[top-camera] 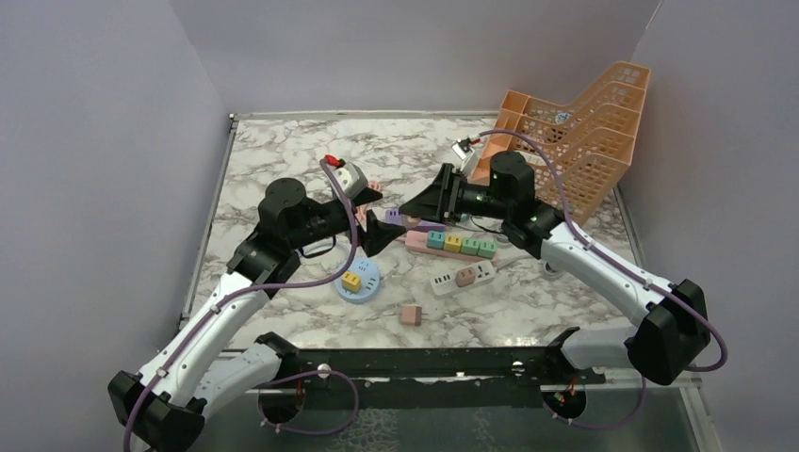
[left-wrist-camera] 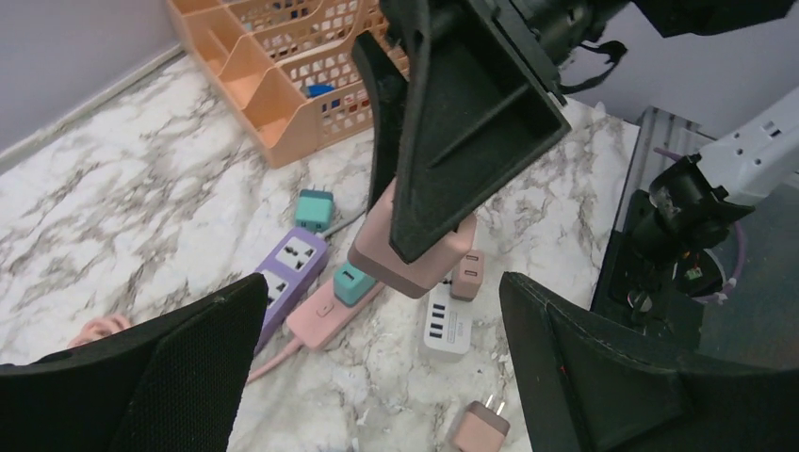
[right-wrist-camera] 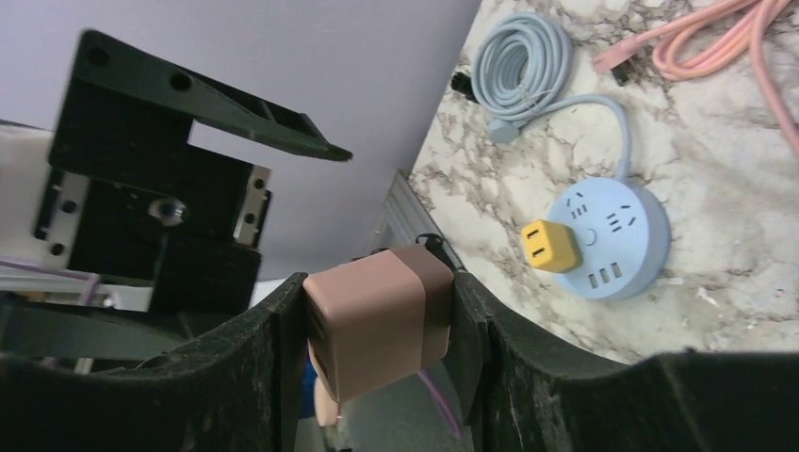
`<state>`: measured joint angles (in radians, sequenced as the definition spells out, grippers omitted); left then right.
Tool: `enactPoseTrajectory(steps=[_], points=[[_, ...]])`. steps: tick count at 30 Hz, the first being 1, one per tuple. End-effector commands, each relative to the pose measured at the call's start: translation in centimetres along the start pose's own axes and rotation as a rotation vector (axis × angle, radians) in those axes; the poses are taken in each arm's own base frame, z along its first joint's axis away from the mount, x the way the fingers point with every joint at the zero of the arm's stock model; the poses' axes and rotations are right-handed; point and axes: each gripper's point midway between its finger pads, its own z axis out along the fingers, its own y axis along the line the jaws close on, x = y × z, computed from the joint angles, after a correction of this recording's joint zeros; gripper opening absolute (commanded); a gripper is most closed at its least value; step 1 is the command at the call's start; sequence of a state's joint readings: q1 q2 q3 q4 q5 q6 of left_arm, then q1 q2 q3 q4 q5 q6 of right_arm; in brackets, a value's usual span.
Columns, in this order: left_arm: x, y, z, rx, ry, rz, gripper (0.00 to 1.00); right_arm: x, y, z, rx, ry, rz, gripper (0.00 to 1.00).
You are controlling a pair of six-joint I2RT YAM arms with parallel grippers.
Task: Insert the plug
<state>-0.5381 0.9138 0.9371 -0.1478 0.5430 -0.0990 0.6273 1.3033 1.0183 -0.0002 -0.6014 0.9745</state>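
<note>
My right gripper (top-camera: 411, 207) (right-wrist-camera: 377, 330) is shut on a pink cube plug (right-wrist-camera: 382, 320) and holds it in the air over the middle of the table. In the left wrist view the same plug (left-wrist-camera: 415, 259) hangs between the right gripper's black fingers (left-wrist-camera: 462, 122), above a pink power strip (left-wrist-camera: 325, 315) with a teal plug (left-wrist-camera: 353, 282) in it. My left gripper (top-camera: 383, 229) (left-wrist-camera: 384, 320) is open and empty, just left of the right gripper, facing it. I cannot see the held plug's prongs.
A purple strip (left-wrist-camera: 292, 268) and a white USB strip (top-camera: 464, 276) lie by the pink strip (top-camera: 452, 243). A round blue socket (top-camera: 358, 281) holds a yellow plug (right-wrist-camera: 549, 247). A loose pink plug (top-camera: 410, 314) lies near the front. Orange baskets (top-camera: 575, 132) stand back right.
</note>
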Motion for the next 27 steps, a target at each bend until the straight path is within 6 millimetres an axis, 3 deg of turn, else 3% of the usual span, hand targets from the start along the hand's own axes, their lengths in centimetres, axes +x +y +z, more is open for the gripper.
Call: enactPoseTrajectory(steps=[1, 8, 14, 21, 24, 27], points=[[-2.6, -2.4, 0.2, 0.157, -0.181, 0.132, 0.93, -1.0, 4.4, -1.1, -0.120, -0.014, 0.065, 0.40], [-1.1, -2.5, 1.3, 0.237, -0.169, 0.278, 0.83, 0.1, 5.1, -1.2, -0.179, 0.049, 0.122, 0.40], [-1.0, -3.2, 1.7, 0.302, -0.166, 0.302, 0.66, 0.7, 4.9, -1.1, -0.190, 0.088, 0.100, 0.40], [-0.6, -3.2, 1.9, 0.306, -0.165, 0.289, 0.32, 0.9, 4.4, -0.8, -0.185, 0.104, 0.066, 0.45], [-0.2, -2.8, 2.1, 0.295, -0.145, 0.287, 0.15, 0.7, 3.5, -0.5, -0.139, 0.092, 0.037, 0.54], [1.5, -0.9, 2.6, 0.209, -0.061, 0.264, 0.00, -0.2, 1.2, -0.4, 0.005, 0.038, -0.018, 0.64]])
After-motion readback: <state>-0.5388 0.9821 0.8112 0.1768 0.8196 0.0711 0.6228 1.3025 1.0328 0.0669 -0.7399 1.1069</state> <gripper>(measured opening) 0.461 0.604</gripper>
